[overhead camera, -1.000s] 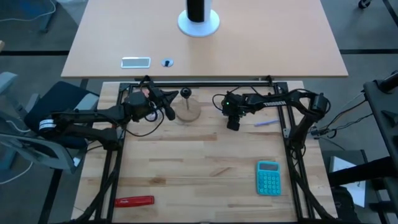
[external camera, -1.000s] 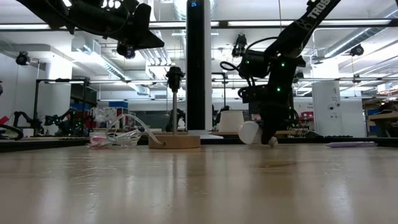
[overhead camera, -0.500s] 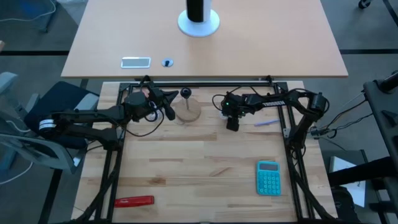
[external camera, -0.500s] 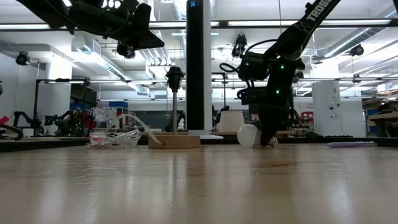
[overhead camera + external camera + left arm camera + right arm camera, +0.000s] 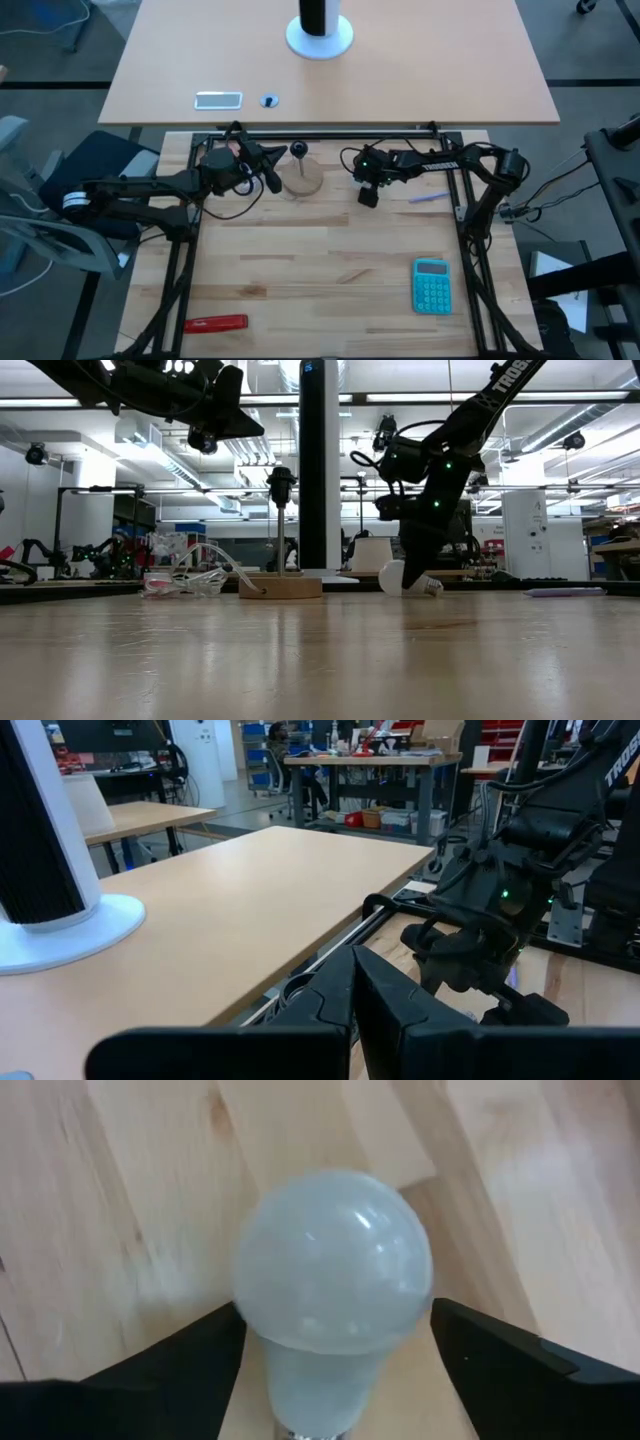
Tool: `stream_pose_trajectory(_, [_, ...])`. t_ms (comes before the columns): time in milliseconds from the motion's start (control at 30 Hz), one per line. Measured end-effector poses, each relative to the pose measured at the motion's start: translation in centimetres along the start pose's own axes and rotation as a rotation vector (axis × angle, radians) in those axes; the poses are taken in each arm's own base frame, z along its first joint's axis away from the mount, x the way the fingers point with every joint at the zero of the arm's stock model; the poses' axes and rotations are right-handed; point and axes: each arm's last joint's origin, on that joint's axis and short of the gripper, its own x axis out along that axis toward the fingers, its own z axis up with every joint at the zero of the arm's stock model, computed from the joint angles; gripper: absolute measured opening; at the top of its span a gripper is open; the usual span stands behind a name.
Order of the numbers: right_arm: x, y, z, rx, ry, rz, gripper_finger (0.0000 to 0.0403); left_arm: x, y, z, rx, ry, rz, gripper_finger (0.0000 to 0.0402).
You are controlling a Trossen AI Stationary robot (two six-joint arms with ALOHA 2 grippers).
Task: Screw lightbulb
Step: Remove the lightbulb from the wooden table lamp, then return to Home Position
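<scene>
Starting at the left: noting a red tool [image 5: 215, 323] lying near the front left corner of the table [image 5: 300, 260]. Farther back, keeping the left pincer [image 5: 271, 182] raised above the table and pinched fully closed on nothing, its fingers [image 5: 350, 995] pressed together, pointing toward the round wooden base [image 5: 303, 179]. Passing a clear plastic bag [image 5: 185, 582] lying just left of that base in the low view. Carrying a thin upright post on the base, topped by a dark socket [image 5: 281, 482], empty and well above the table.

Moving right: lowering the right pincer [image 5: 367, 197] down to the table surface, right of the wooden base and well apart from it. Straddling the lightbulb [image 5: 330, 1270] with the jaws spread wide, one dark finger [image 5: 170, 1370] on each side of the white globe, close against it; not possible telling whether either pad is touching. Resting the lightbulb on its side on the wooden boards, rounded end facing the wrist camera, grey base barely showing between the fingers.

Farther right: noting a pale purple pen [image 5: 425, 197] just beyond the right pincer, and a teal calculator [image 5: 432, 284] toward the front right.
</scene>
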Motion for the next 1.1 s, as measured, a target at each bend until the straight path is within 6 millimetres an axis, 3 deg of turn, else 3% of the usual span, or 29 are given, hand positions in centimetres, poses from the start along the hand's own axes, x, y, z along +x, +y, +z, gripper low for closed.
stream_pose_trajectory(667, [-0.1, -0.1, 0.4, 0.003, -0.036, -0.004, 0.0325, 0.0, 0.0, 0.0, 0.0, 0.0, 0.001, 0.0])
stream_pose_trajectory(967, [-0.1, -0.3, 2.1, 0.092, -0.213, -0.02, 0.0325, 0.0, 0.0, 0.0, 0.0, 0.0, 0.001, 0.0])
stream_pose_trajectory(1100, [-0.4, 0.0, 3.4, 0.036, -0.408, 0.041, 0.0325, 0.0, 0.0, 0.0, 0.0, 0.0, 0.001, 0.0])
